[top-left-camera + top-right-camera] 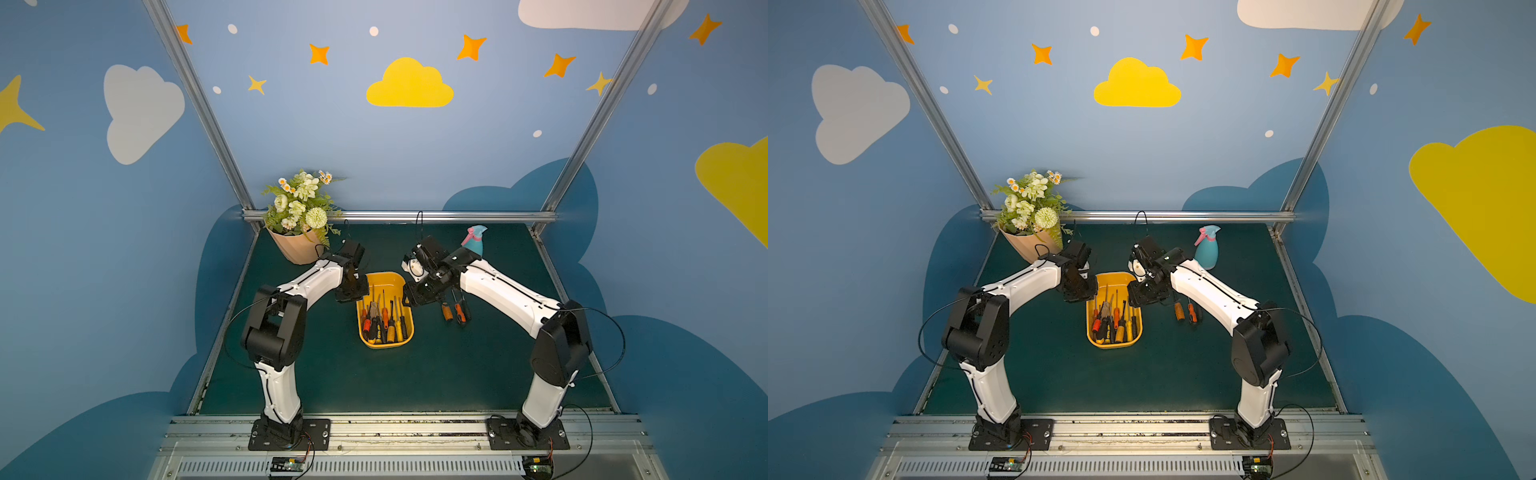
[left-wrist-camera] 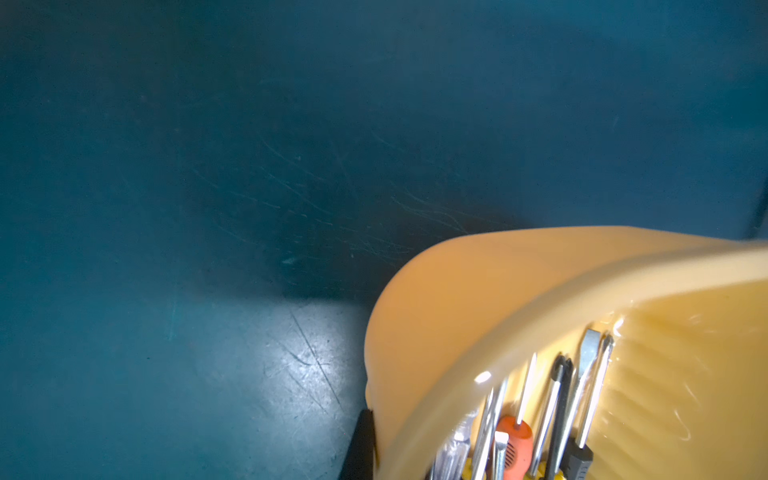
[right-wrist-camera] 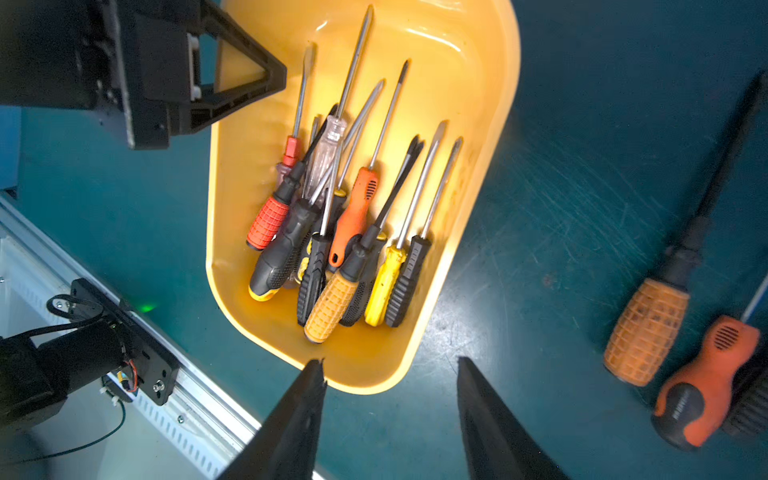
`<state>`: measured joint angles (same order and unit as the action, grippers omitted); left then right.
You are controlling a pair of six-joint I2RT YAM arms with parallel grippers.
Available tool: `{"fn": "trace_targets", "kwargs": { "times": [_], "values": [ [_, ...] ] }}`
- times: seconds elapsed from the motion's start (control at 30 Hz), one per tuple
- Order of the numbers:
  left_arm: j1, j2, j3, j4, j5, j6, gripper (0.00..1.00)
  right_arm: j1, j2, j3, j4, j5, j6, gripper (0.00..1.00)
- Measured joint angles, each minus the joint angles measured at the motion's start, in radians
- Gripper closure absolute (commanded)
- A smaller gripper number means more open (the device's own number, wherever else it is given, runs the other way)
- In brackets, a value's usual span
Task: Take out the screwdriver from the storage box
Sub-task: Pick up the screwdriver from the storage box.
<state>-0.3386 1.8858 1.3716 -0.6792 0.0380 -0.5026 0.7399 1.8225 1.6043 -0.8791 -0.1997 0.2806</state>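
1. Green table mat [image 1: 415,382]: scuffed, and carries everything below.
2. Peach flowerpot [image 1: 295,249] with artificial flowers: far corner on the left arm's side, well apart from the work.
3. Yellow storage box [image 1: 384,345]: mid-table between the two arms, its long axis running away from the robot.
4. Blue spray bottle [image 1: 476,243]: upright behind the right arm.
5. Left gripper [image 1: 358,291]: at the box's far corner, jaws closed on the wall. One finger [image 2: 360,444] shows pressed against the outside.
6. Right gripper [image 3: 390,374]: empty, jaws about half spread, hovering over the box's rim.
7. Screwdriver heap [image 3: 340,232]: about a dozen inside the box, with handles bunched at one end and shafts crossing.
8. Loose screwdrivers: amber-handled [image 3: 646,332] and orange-and-black [image 3: 706,382], already out on the mat on the box's right-arm side.

Hazards, as judged:
- The crossed shafts mean that lifting one tool may drag or flick out its neighbours.
- The packed handles leave the half-spread jaws little room, so they may pinch two at once or skid off a rounded grip.
- A descending finger may strike the rim.
- If the left hold slips, the box could shift or tip.
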Motion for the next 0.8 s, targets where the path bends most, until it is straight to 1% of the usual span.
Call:
{"fn": "trace_targets", "kwargs": {
  "times": [0.1, 0.33, 0.8],
  "values": [
    [0.000, 0.000, 0.000, 0.001, 0.000, -0.001, 0.98, 0.016, 0.019, 0.005, -0.002, -0.008, 0.008, 0.46],
    [0.000, 0.009, 0.000, 0.008, 0.011, -0.003, 0.98, 0.060, 0.119, 0.069, -0.021, -0.012, 0.047, 0.47],
    [0.000, 0.020, 0.000, 0.008, 0.018, -0.014, 0.98, 0.135, 0.219, 0.076, -0.060, -0.011, 0.147, 0.49]
  ]
}}
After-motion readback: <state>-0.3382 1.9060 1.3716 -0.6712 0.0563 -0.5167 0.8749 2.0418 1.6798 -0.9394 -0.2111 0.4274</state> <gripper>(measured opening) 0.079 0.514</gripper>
